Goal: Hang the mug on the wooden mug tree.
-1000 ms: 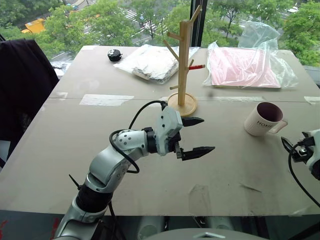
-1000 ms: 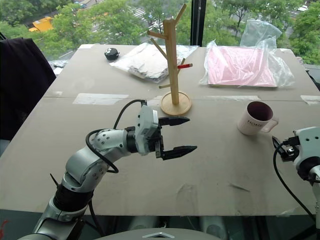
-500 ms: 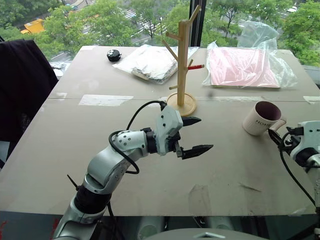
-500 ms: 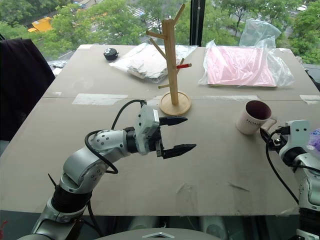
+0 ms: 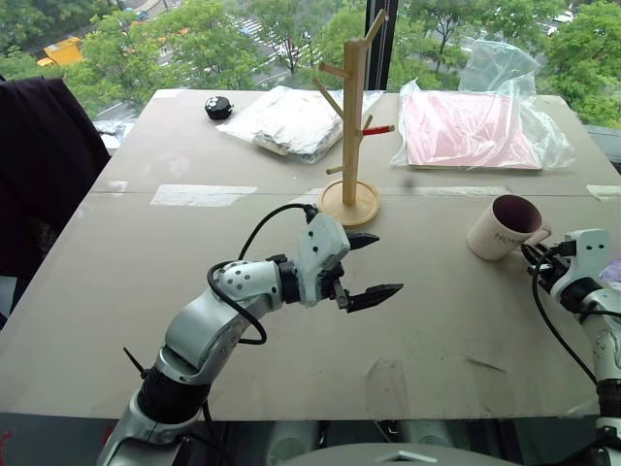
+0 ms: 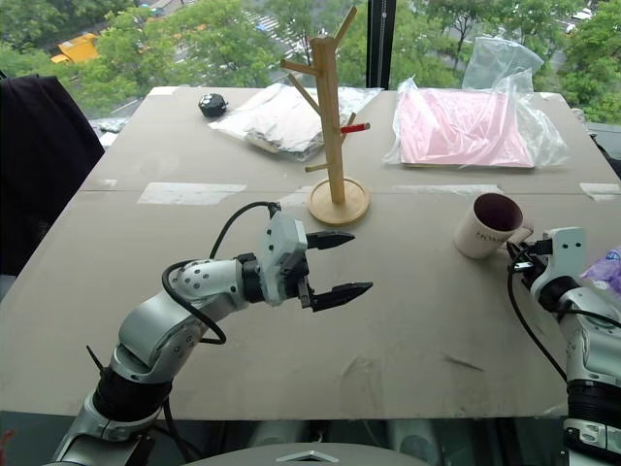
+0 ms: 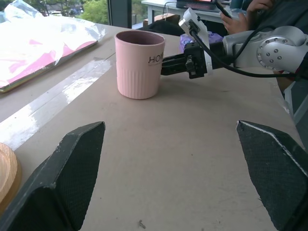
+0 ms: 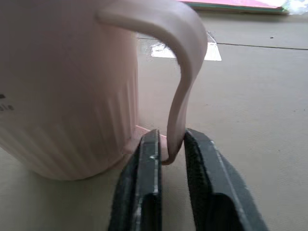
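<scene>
The left gripper (image 5: pixel 374 264) hangs spread and empty over the near middle of the table (image 5: pixel 194 282), pointing right, likely kept clear of the lift. Beyond it stands one mug tree (image 5: pixel 351 116), unloaded. At the right, the right gripper (image 8: pixel 168 149) pinches the handle of the one mug (image 5: pixel 505 228), which stands on the table, so that loop can go over a peg.

A grey-brown table (image 5: pixel 146 291) is set before a window (image 5: pixel 194 39), through which daylight and green trees (image 5: pixel 175 49) are seen.

One mug (image 5: pixel 505 227), one mug tree (image 5: pixel 352 126), two plastic bags (image 5: pixel 291 118) (one pink-filled), one small black object (image 5: pixel 218 107).
</scene>
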